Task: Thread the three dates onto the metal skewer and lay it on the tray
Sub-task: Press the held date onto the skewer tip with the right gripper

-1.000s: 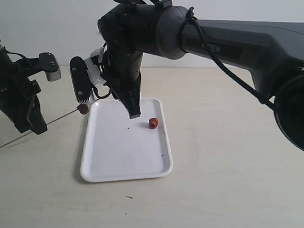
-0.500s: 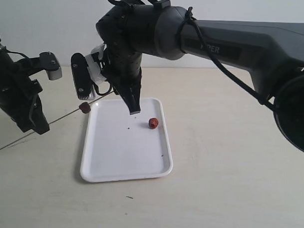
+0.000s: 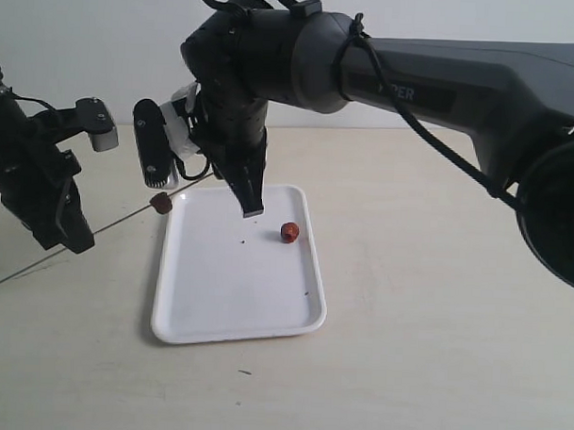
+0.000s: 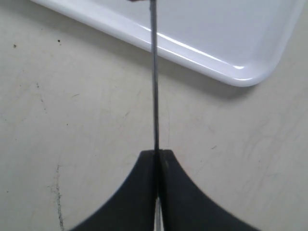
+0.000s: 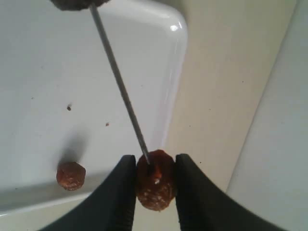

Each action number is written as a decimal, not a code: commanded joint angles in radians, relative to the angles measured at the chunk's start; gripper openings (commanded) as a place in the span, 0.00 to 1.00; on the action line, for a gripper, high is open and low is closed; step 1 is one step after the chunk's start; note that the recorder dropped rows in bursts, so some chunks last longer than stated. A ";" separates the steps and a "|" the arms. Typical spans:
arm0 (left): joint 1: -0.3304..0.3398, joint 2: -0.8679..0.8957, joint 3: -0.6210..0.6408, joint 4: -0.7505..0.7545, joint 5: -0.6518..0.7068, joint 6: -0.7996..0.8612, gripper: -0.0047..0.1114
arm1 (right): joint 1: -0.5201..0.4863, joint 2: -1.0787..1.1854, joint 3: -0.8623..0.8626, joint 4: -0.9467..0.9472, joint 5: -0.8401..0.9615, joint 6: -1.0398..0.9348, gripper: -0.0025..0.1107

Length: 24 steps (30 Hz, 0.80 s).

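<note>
The thin metal skewer (image 3: 108,222) slants from lower left up toward the tray's far left corner. My left gripper (image 3: 71,238) is shut on it, and the rod passes between its closed fingers (image 4: 158,153). One reddish-brown date (image 3: 159,203) is threaded on the skewer (image 4: 154,91) just outside the tray. My right gripper (image 3: 250,208) is shut on a second date (image 5: 155,179), and the skewer's tip (image 5: 144,153) enters it. In the exterior view that date is hidden by the arm. The third date (image 3: 289,232) (image 5: 70,175) lies loose on the white tray (image 3: 236,334).
The bulky dark right arm (image 3: 414,78) reaches in from the right, over the tray's far end. A black camera block (image 3: 149,155) hangs beside its wrist. Small dark specks (image 3: 243,242) mark the tray (image 5: 43,62). The tray (image 4: 216,65) rests on a beige tabletop (image 3: 435,305).
Over the second the right gripper rose slightly. The skewer and its threaded date tipped up a little with it. In the last half second almost nothing moved.
</note>
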 commanded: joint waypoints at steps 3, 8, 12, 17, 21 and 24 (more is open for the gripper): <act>0.003 -0.004 0.003 -0.012 -0.002 -0.008 0.04 | 0.002 -0.010 -0.001 0.019 0.031 0.003 0.27; 0.003 -0.004 0.003 -0.012 -0.002 -0.008 0.04 | 0.006 -0.010 -0.001 0.024 0.033 0.003 0.27; 0.003 -0.004 0.003 -0.012 -0.002 -0.008 0.04 | 0.020 -0.010 -0.001 0.010 0.017 0.003 0.27; 0.003 -0.004 0.003 -0.012 -0.002 -0.008 0.04 | 0.025 -0.010 -0.001 -0.022 -0.003 0.005 0.27; 0.003 -0.004 0.003 -0.012 -0.002 -0.008 0.04 | 0.021 -0.010 -0.001 -0.033 0.004 0.005 0.25; 0.003 -0.004 0.003 -0.012 -0.002 -0.008 0.04 | 0.016 -0.010 -0.001 -0.058 0.005 0.030 0.24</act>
